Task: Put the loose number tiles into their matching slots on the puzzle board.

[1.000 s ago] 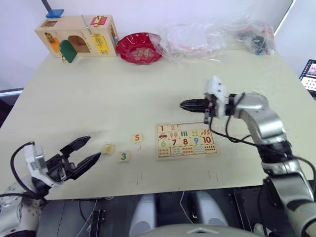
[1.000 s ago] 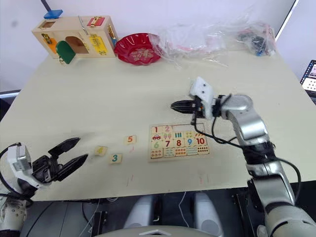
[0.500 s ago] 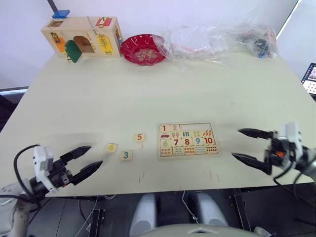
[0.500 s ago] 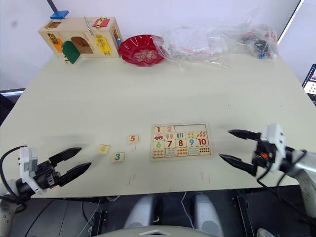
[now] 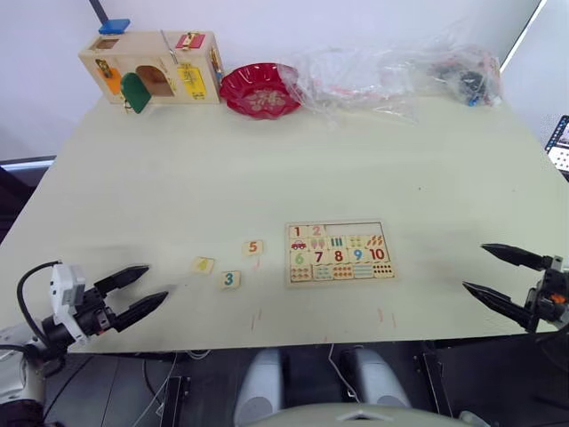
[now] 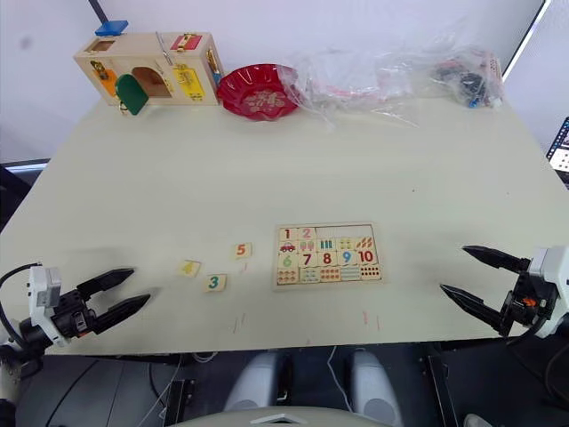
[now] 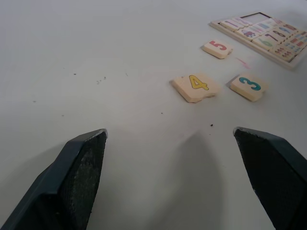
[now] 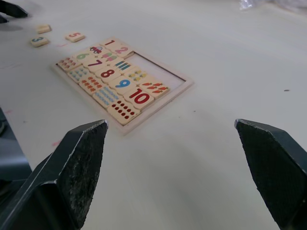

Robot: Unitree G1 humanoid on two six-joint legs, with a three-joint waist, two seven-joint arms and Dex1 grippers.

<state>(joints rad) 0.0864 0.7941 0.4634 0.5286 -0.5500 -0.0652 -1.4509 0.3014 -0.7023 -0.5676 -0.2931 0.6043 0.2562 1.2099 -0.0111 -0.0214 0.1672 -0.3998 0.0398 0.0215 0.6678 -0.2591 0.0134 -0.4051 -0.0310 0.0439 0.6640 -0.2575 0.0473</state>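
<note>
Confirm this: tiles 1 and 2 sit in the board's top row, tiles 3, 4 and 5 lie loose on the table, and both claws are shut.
Not quite: the left claw and right claw are both open, as the eye views show. The rest holds.

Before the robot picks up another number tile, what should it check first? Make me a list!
1. Left hand open and holding nothing: ok.
2. Right hand open and holding nothing: ok.
3. Small pale-wood tiles with numerals 3, 4 and 5 lying loose on the cream table, numerals up: ok.
4. Flat pale-wood puzzle board has room: ok, 1 and 2 sit in the top row and the recesses beside them are bare.
5. Tiles apart, not stacked: ok.
6. All five tiles in the slots: not ok, three still out.
</note>
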